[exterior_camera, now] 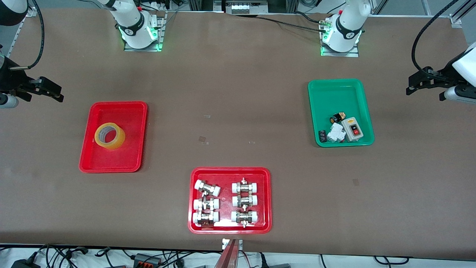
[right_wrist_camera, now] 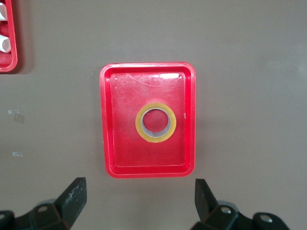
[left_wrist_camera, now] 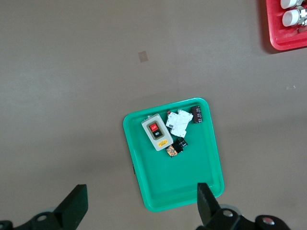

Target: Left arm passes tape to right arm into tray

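The yellow tape (exterior_camera: 109,136) lies flat in the plain red tray (exterior_camera: 130,111) toward the right arm's end of the table. In the right wrist view the tape (right_wrist_camera: 155,121) sits in the middle of the tray (right_wrist_camera: 110,96). My right gripper (exterior_camera: 50,90) is open and empty, raised over the table edge beside the tray; it also shows in the right wrist view (right_wrist_camera: 139,199). My left gripper (exterior_camera: 418,83) is open and empty, raised over the left arm's end of the table, beside the green tray (exterior_camera: 334,87); it also shows in the left wrist view (left_wrist_camera: 141,206).
The green tray (left_wrist_camera: 158,191) holds a grey switch box (exterior_camera: 354,129) and small electrical parts. A second red tray (exterior_camera: 227,172) with several metal-and-white pipe fittings sits near the table's front edge. Cables hang below that edge.
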`<state>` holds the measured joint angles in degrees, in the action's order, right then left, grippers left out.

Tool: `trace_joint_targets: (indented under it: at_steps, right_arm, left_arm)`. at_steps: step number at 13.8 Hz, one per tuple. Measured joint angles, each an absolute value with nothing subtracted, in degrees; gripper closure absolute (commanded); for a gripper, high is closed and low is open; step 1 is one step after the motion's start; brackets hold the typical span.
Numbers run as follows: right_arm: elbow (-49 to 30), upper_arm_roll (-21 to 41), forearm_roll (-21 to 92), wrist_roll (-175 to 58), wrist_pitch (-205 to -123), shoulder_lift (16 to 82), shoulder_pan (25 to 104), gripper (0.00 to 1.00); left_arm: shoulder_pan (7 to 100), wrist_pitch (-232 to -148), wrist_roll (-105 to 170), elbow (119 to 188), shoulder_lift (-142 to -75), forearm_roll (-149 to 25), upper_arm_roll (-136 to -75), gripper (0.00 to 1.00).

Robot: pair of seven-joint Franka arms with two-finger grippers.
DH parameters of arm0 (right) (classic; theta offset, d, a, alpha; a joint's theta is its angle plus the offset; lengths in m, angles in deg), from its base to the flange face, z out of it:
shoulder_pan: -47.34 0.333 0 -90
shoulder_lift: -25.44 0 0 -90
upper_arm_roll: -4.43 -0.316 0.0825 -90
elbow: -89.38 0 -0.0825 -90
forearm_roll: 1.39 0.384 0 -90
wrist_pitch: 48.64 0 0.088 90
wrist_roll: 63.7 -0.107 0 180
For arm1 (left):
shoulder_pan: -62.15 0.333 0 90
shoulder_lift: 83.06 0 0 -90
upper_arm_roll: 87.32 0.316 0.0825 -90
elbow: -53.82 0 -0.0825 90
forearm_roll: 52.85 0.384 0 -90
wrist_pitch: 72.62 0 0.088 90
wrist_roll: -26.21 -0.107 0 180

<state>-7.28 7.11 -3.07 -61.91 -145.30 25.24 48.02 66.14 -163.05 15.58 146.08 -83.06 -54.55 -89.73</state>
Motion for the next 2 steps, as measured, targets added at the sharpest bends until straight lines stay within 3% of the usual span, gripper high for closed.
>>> trace_joint_targets:
  at_steps: [2]
  right_arm:
    - [-7.28,7.11,-3.07,-61.9,-144.51,24.86,48.14,0.0]
  left_arm:
    - [66.19,-163.05,15.59,146.08,-83.06,-53.68,-89.68,0.0]
